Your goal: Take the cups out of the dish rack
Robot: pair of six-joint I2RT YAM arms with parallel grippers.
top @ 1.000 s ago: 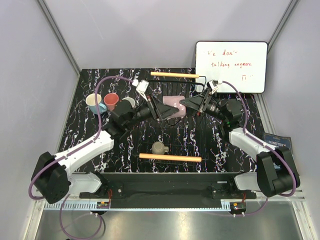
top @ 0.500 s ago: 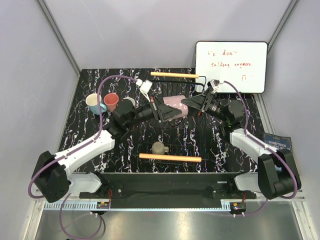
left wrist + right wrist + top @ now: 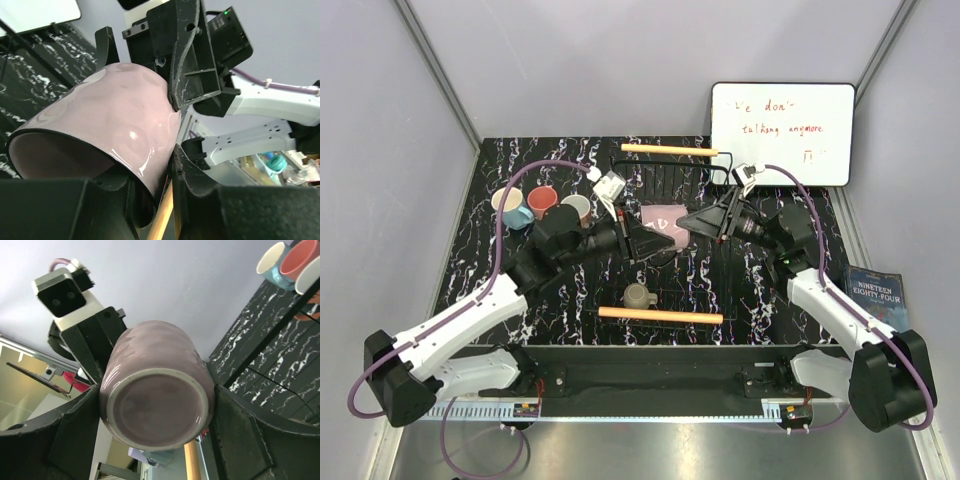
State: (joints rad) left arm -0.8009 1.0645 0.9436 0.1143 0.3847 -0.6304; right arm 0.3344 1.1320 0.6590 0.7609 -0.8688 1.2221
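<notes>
While the left gripper (image 3: 648,236) clamps the mauve mug (image 3: 665,214), the spread right gripper (image 3: 688,220) flanks its base.

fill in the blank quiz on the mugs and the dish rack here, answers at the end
The left gripper pinches the mauve mug by its ____. The fingers of the right gripper flank that mug's ____. The only mug resting in the dish rack is ____ in colour. ____ mugs stand on the table left of the rack.
Missing words: rim; base; olive-grey; three.
</notes>
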